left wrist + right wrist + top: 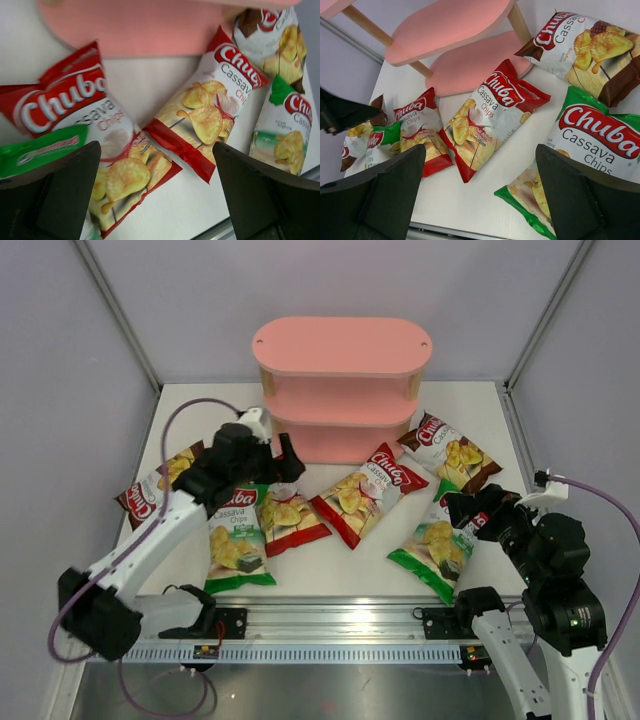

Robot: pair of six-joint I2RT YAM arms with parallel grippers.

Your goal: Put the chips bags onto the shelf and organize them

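Observation:
The pink shelf (340,390) stands at the back centre with nothing on its visible boards. All six chips bags lie flat on the table: a brown bag (155,485), a green bag (237,540) and a red bag (285,520) on the left, a red bag (368,492) in the middle, and a brown bag (450,452) and a green bag (435,545) on the right. My left gripper (280,472) is open and empty above the left red bag (100,130). My right gripper (472,508) is open and empty above the right green bag (590,145).
The shelf's lowest board (140,25) is just beyond the left red bag. A metal rail (330,625) runs along the table's near edge. Grey walls enclose the table on three sides. The left arm (340,115) shows dark in the right wrist view.

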